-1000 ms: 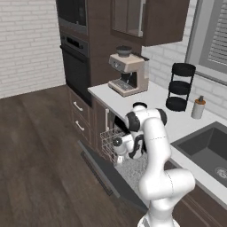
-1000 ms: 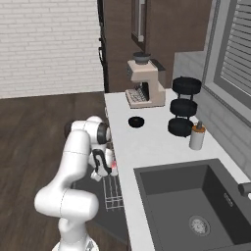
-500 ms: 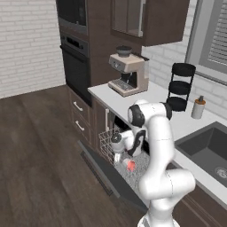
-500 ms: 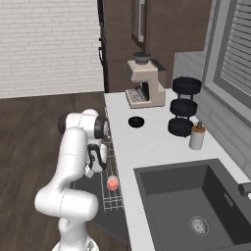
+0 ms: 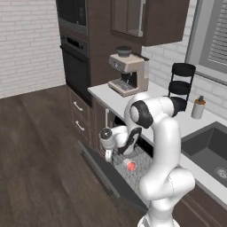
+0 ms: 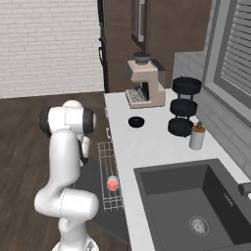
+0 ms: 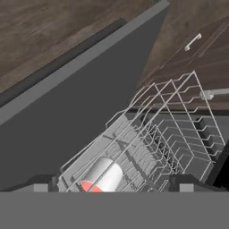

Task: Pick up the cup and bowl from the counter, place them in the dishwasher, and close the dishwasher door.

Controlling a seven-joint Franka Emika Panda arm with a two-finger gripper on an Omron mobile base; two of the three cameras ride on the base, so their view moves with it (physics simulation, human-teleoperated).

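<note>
The cup (image 7: 102,176), pale grey with a red top, lies on its side in the pale wire rack (image 7: 170,134) of the dishwasher. It also shows in the rack in both base views as the cup (image 5: 131,165) (image 6: 112,184). My gripper (image 7: 115,183) hangs open well up and away from the cup, toward the door side, fingertips wide apart and holding nothing. In the left base view the gripper (image 5: 109,154) points down over the rack's front. The dishwasher door (image 5: 99,170) lies folded down and open. The black bowl (image 6: 136,121) sits on the counter (image 6: 147,147) in front of the coffee machine.
A coffee machine (image 5: 128,73), a black three-tier stand (image 6: 184,105) and a pump bottle (image 6: 197,137) stand along the back of the counter. The dark sink (image 6: 196,201) is at the right. A black wall oven (image 5: 75,66) stands left of the dishwasher.
The gripper opened and let go of the cup, which dropped into the rack and now lies on its side. The hand drew back toward the door side.
</note>
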